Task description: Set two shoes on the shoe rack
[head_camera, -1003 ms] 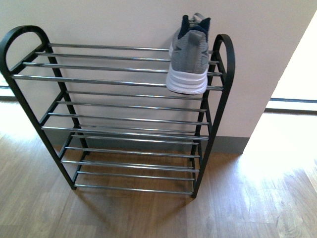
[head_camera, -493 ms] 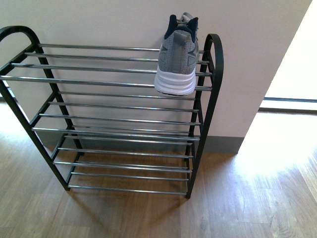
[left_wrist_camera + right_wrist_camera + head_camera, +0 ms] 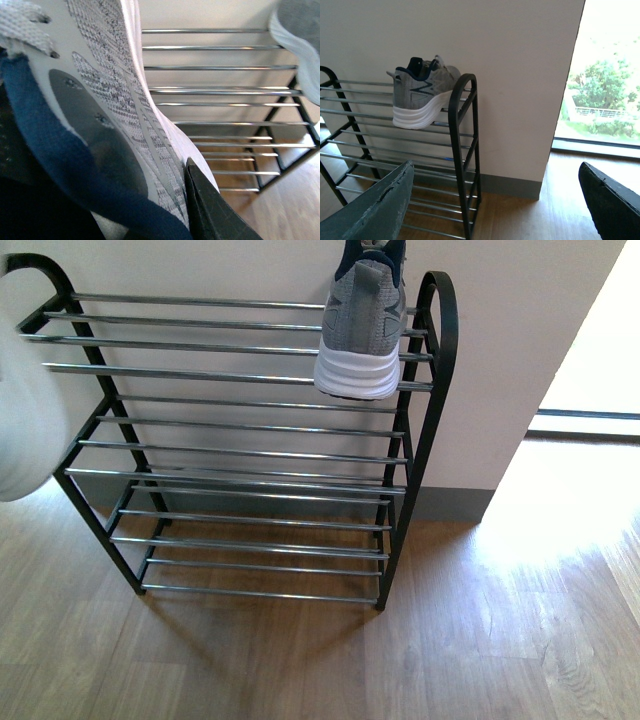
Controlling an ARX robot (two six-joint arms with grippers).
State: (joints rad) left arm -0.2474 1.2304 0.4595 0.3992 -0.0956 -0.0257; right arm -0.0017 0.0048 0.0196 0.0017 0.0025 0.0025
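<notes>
Step in hand: second placement.

- The first sneaker (image 3: 360,330) is already set on the top tier of the rack (image 3: 230,372), at its right end, heel toward the camera.
- The second sneaker (image 3: 100,100) is held by the left gripper (image 3: 150,210). One dark finger (image 3: 215,215) is pressed against its side; the other finger is hidden.
- In the front view a pale blur (image 3: 20,420) is seen at the left edge, beside the rack. It is probably that sneaker's sole.
- The right gripper (image 3: 492,210) is spread wide and empty, well apart from the rack.

Next move, as judged: the held sneaker is to be carried over the free bars left of the first, levelled so the sole spans several bars, lowered, then released.

Against the frame half a second earlier:
- The rack is seen higher in the front view.
- The first sneaker's top is cut off by the edge.
- The pale blur is new.
- The first sneaker's place on the bars is unchanged.
</notes>
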